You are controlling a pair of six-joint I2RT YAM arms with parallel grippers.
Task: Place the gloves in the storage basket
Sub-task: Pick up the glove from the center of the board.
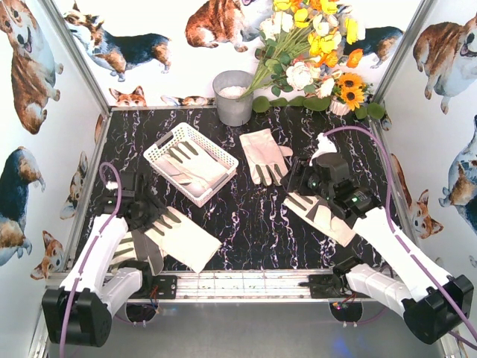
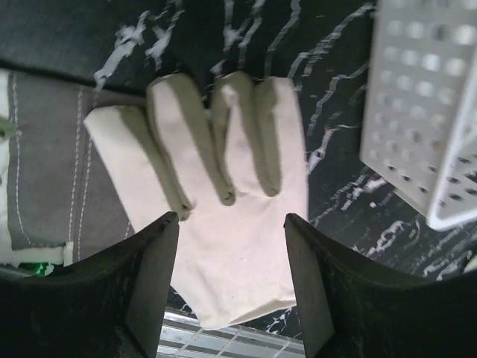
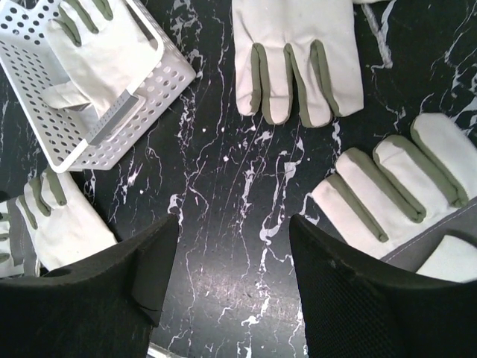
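White slotted plastic, the storage basket (image 1: 213,143) sat left of centre on the counter (image 1: 253,216) with one glove (image 1: 190,168) already inside, while the left jaws hung spread astride a loose glove (image 2: 223,224), seemingly to pinch it, and the right jaws stood spread and empty beside another glove (image 3: 387,186).

Glove (image 1: 186,239) partly hidden under left arm (image 1: 104,250); storage basket (image 2: 425,112) cut off in left wrist view.

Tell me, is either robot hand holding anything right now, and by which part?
Nothing is held. The left hand is open over a glove that lies flat; the right hand is open and empty.
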